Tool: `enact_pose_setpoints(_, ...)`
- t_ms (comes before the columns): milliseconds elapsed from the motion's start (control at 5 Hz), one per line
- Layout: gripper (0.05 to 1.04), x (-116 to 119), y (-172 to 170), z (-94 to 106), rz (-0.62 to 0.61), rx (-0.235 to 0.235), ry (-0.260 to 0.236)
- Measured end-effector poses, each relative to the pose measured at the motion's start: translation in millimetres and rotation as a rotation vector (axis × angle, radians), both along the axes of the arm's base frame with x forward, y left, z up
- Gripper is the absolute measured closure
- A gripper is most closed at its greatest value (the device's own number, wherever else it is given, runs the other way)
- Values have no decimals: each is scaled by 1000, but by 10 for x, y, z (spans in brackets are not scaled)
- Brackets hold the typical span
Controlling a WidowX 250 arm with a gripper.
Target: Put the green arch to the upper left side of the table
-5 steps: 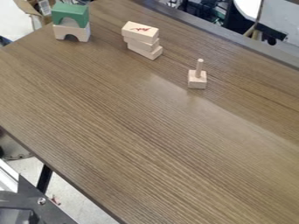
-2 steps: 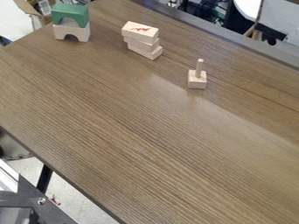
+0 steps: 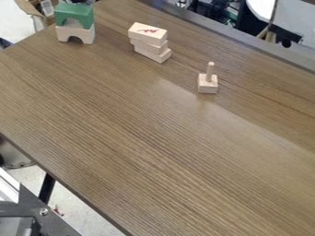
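Green arch (image 3: 74, 9) perched at the upper left, on a pale arch

In the camera view, the green arch stood upright on the pale arch (image 3: 73, 32), near the corner of the tabletop (image 3: 141, 138) at the upper left of the frame. A stack of pale blocks (image 3: 148, 35) rose just right of the pair, and a small block with a peg (image 3: 208, 83) stood well apart, right of centre and higher up. I could not tell whether my jaws were wide, narrow or holding anything; the green arch itself rested on its lower neighbour.

By my reckoning the job looked done, provided that perch counted as the upper left side. The move it called for was to keep well clear.

Had it needed adjusting, I judged the arch to be painted wood: light, stiff, hardly fragile, perhaps a little slippery. I would have closed across its flat front and back faces, high on the solid band above the opening, and spared the legs. A straight lift seemed wisest, since a low grip or a sideways nudge could have dragged the pale arch along or tipped both towards the nearby edge.
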State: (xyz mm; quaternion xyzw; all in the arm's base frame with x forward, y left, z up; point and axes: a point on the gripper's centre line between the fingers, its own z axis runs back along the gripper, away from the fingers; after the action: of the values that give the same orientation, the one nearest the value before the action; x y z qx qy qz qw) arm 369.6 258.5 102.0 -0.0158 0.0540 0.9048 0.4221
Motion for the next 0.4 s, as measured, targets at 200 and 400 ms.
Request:
enact_pose_setpoints(200,84,-12,27,-57,9,-5,24)
enact_pose_setpoints(400,84,-53,69,-30,35,-3,33)
